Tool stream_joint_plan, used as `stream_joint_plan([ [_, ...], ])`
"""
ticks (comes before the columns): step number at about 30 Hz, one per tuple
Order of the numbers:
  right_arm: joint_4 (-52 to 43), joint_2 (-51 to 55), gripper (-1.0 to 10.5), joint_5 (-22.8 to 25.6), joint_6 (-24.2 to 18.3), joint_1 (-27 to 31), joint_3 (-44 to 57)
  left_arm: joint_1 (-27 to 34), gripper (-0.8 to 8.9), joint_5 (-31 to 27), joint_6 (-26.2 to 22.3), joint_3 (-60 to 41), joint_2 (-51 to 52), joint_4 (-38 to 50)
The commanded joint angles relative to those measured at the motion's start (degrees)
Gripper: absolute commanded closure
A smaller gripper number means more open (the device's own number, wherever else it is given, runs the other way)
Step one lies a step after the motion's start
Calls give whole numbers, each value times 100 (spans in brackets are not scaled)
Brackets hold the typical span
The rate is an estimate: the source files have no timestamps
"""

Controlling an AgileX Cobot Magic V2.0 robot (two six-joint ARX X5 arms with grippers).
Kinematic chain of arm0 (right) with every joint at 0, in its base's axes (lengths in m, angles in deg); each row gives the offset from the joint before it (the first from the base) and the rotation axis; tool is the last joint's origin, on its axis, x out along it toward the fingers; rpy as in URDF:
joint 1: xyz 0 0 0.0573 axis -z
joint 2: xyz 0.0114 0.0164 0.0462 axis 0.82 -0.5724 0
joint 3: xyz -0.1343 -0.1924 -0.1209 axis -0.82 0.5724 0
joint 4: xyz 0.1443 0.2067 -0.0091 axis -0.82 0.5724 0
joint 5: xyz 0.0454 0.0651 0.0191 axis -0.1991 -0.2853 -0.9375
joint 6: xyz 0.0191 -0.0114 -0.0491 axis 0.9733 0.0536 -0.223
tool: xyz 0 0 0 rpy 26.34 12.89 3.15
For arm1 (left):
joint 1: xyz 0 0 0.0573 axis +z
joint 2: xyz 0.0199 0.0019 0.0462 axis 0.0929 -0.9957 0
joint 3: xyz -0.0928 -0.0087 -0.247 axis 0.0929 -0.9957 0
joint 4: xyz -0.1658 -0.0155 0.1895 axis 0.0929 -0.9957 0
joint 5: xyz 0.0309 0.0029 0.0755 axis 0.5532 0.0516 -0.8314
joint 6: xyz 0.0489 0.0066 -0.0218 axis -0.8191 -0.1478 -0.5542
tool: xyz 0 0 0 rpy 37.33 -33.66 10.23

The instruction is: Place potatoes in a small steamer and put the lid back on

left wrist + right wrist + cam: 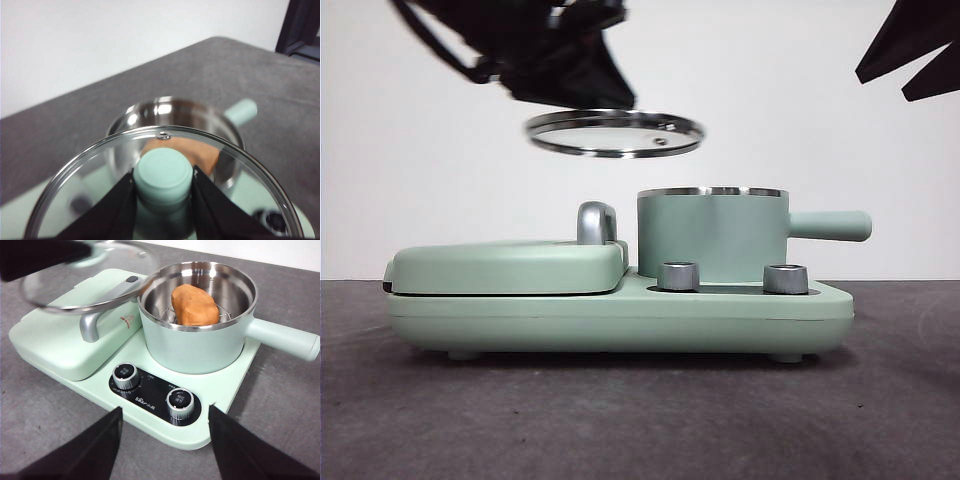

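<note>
Mint-green knob (164, 176) pinched between the left gripper's (163, 186) fingers, the glass lid (614, 133) hangs above the pot (712, 236), off toward its griddle side. The potato (194, 305) sits inside the pot. Lowered off-centre, the lid could catch the rim and tilt. The right gripper (165, 440) waits open, away from the pot. From table level, the potato is hidden.

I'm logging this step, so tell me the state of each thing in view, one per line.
lid: off the pot, held in the air by its knob.
small steamer: uncovered, on the cooker base.
potato: inside the steamer, on the rack.
left gripper: shut on the lid knob.
right gripper: open, empty, back from the cooker.
griddle cover: closed.
</note>
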Motion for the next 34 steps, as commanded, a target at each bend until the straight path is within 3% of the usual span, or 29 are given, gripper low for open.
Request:
stream_joint_plan([
  [1,-17,-33,683,11,81,-35,-2,-76,805,142,-173,619,-463,203],
  [15,122,-33,683,13,81,-35,-2,-144,805,468,-186,2347,-1991,136],
  [34,396,-33,683,13,81,-35,-2,-144,805,522,-240,2411,-2542,466],
])
